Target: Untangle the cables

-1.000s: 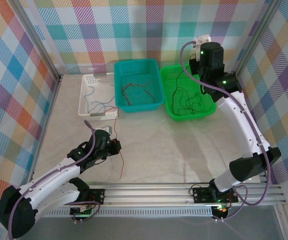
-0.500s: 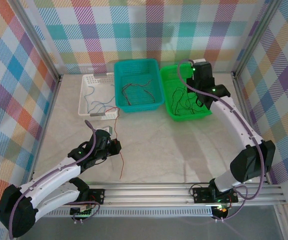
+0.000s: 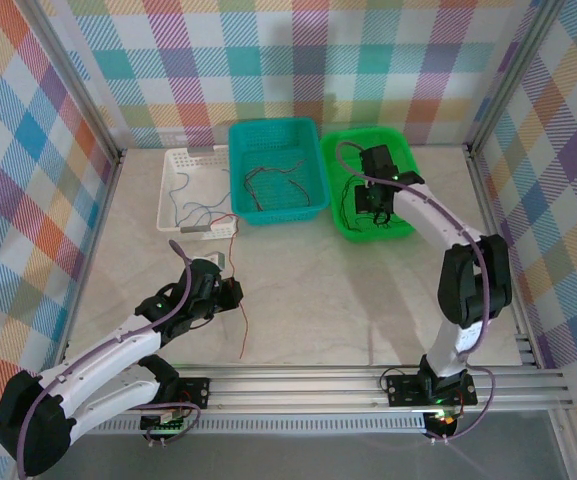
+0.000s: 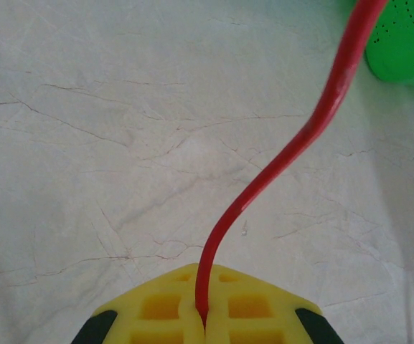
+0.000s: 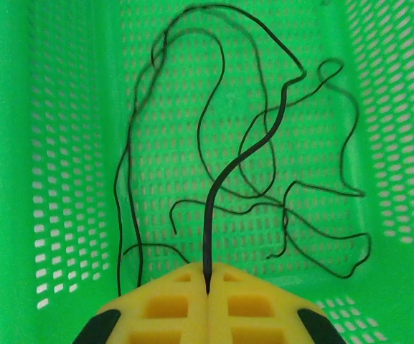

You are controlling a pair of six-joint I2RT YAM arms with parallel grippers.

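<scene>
Right tool [image 5: 207,285], dropped into the green basket [image 5: 56,143], pinches a black cable [image 5: 253,150]; left tool [image 4: 203,317] pinches red cable [image 4: 285,154].

I log three baskets in a row at the far side of the bench [image 3: 348,290]:

- left basket [image 3: 168,195]
- middle basket [image 3: 273,127]
- right basket [image 3: 334,200]

Cables [image 3: 268,178] lie in each.

The right hand [image 5: 207,287] is over the right basket. The left hand [image 3: 230,291] is near-left on the bench, with a single cable [image 3: 245,330] trailing from it toward the near edge.

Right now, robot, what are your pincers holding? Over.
Left pincer shut on red cable. Right pincer shut on black cable, over green basket. More black cables tangled in basket.
</scene>
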